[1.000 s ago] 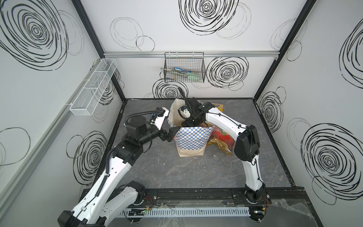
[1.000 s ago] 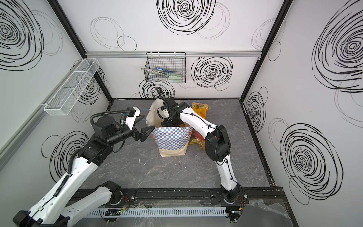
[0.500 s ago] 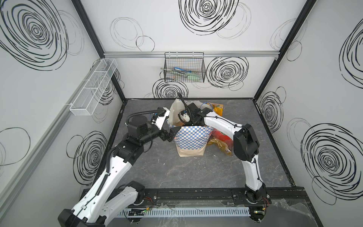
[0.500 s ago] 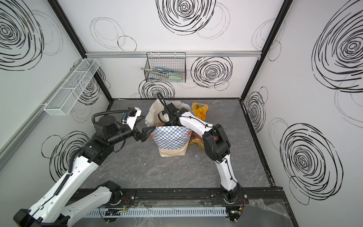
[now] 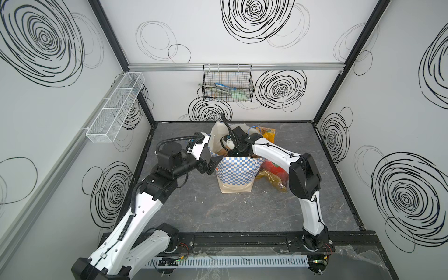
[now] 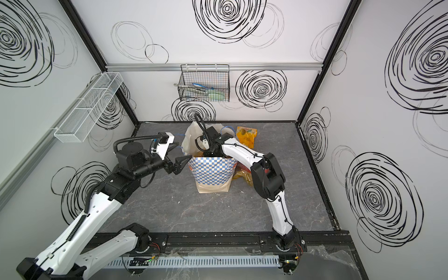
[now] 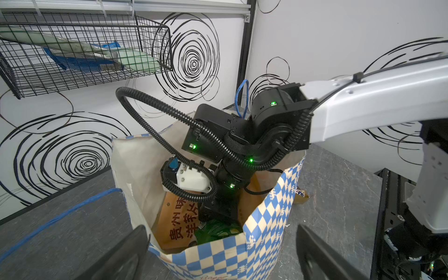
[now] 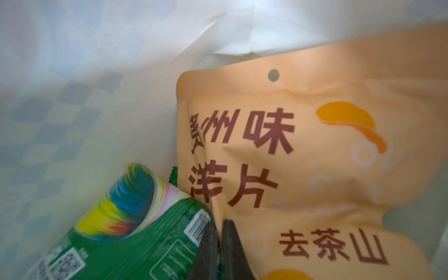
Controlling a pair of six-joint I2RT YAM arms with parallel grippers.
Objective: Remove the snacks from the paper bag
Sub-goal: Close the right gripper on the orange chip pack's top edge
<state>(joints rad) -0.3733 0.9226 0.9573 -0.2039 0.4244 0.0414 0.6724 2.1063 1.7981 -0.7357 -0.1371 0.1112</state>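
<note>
1. Snacks sit inside the paper bag (image 5: 238,171), which stands upright mid-tabletop (image 5: 242,213): an orange pouch (image 8: 303,169) and a green packet (image 8: 145,230) lie side by side.
2. Right pincer (image 8: 219,244) is deep in the bag, closed tight between those two; I cannot tell whether it nips an edge.
3. Left pincer (image 6: 183,164) gapes wide and empty at the bag's left rim.
4. A red pouch (image 5: 272,167) lies on the tabletop, right of the bag.
</note>
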